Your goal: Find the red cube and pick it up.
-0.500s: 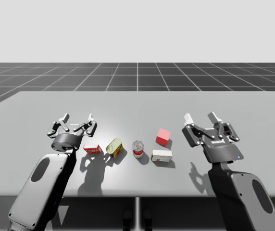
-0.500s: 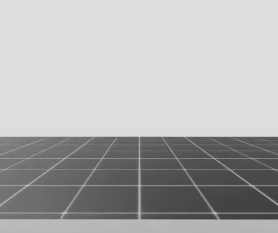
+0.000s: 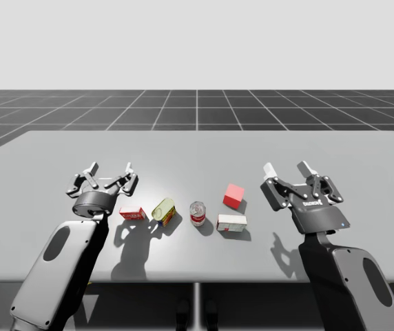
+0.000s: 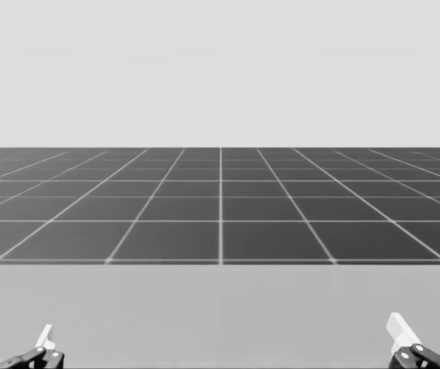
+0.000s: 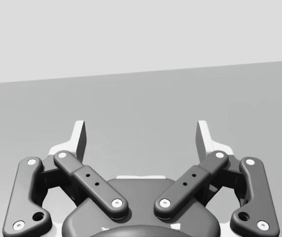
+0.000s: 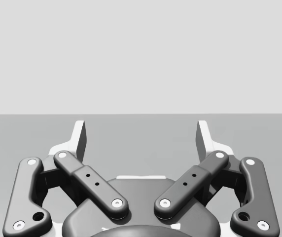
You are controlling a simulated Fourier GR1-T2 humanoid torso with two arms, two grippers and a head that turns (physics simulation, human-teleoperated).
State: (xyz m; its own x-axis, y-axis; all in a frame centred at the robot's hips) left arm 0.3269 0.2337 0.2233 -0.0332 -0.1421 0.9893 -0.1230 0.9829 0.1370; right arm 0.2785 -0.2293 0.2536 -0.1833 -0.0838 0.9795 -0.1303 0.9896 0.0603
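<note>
High view: the red cube [image 3: 233, 196] is being shown resting on the counter [image 3: 348, 155], a little right of centre, just far of a white-and-red box [image 3: 231, 223] and to the right of an upright red-and-white can [image 3: 197, 214]. The right jaws are being held wide apart above the counter, near the cube on its right, gripping nothing. The left jaws, equally wide and empty, are being held well to the left, beyond a lying yellow-green can [image 3: 164, 210] and a small red box [image 3: 133, 213]. The searching step is judged to be under way: the head view is being aimed at the counter's far edge and the floor grid beyond, so a downward tilt is being called for first. The right arm is being favoured as the nearer one. Its jaws are best being brought over the cube from above, squared to two opposite faces, and lowered so that the white-and-red box is not being nudged. Closing is being advised only once both fingers are flanking the cube evenly.
</note>
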